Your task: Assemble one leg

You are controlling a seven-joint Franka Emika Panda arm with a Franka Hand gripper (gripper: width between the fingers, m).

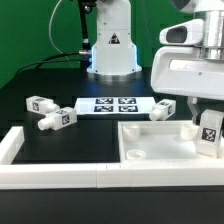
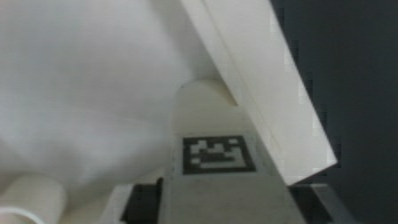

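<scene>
My gripper (image 1: 209, 128) is shut on a leg (image 1: 210, 134), a white peg with a black-and-white tag, and holds it upright over the right part of the large white tabletop (image 1: 150, 150). In the wrist view the leg (image 2: 219, 140) sits between my two dark fingers (image 2: 146, 200), pointing at the tabletop's raised rim (image 2: 267, 95), and my gripper (image 2: 226, 203) is closed around it. Three more legs lie loose: two on the exterior view's left (image 1: 40, 104) (image 1: 58, 120) and one beside the tabletop's far edge (image 1: 165, 109).
The marker board (image 1: 110, 104) lies flat behind the tabletop. A low white wall (image 1: 50, 175) borders the front and left of the black table. The robot base (image 1: 111, 50) stands at the back.
</scene>
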